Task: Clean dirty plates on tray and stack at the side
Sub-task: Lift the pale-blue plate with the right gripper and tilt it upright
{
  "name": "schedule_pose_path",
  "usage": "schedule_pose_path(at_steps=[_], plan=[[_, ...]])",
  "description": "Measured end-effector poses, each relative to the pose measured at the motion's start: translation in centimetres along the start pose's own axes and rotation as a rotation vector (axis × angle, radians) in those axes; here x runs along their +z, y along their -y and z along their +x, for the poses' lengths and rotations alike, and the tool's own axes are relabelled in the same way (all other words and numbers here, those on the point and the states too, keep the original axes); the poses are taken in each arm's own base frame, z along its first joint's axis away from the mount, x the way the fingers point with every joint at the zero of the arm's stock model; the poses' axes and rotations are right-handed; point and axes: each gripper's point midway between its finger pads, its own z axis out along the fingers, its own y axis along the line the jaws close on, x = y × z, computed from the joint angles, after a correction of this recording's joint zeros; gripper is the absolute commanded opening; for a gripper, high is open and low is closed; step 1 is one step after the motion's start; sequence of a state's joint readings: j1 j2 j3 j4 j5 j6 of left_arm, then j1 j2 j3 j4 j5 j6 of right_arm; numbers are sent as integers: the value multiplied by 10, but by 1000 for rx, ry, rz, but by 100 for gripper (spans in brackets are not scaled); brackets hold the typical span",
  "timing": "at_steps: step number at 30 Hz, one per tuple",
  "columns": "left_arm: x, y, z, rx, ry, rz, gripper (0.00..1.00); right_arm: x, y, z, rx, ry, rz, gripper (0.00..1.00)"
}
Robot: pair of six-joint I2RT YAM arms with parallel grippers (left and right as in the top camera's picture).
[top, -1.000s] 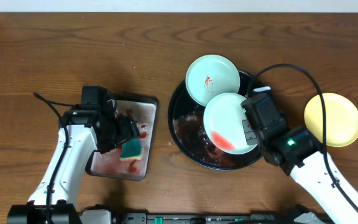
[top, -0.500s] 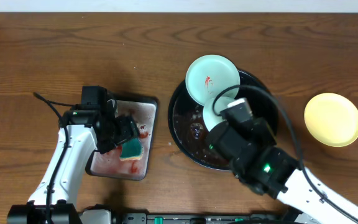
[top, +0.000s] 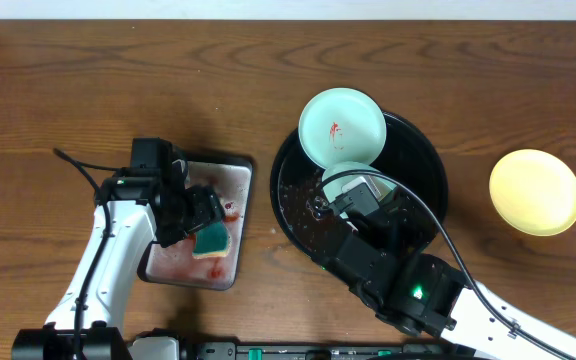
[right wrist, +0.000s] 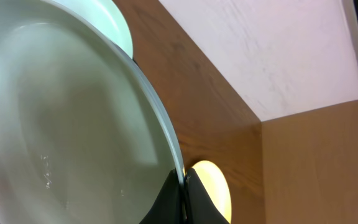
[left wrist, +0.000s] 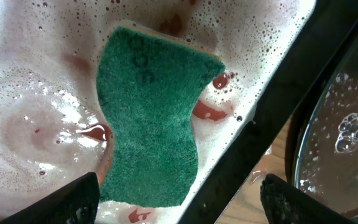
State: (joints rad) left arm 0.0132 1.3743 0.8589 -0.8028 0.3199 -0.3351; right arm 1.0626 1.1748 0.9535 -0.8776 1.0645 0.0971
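Over the last second the right tool has turned, staying above the black tray. In doing so it has tipped the mint plate from flat to steeply on edge, so in the overhead view only a sliver of it shows past the arm. The tool is clenched on the plate's rim. The face toward the wrist camera looks wet and nearly free of red, with a faint pink tinge low at the left. We judge this plate is being drained or turned over the tray and is not yet stacked.

The left tool has not shifted. Its fingers are spread wide and grip nothing, poised over the green sponge, which lies in pink foamy water in the silver tray.

The black tray holds a film of bubbly, reddish water and the second mint plate — smeared red and propped over the far-left rim. The yellow plate lies alone on the worktop, well apart to the right — we take that to be where the stack goes.
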Motion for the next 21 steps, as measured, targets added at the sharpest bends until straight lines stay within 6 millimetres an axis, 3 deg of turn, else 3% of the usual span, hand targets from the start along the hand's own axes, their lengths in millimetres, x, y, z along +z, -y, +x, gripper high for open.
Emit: schedule_pose_path(at_steps=[21], plan=[[0,0,0,0,0,0,84,-4,-1,-3,-12,16,3,1]])
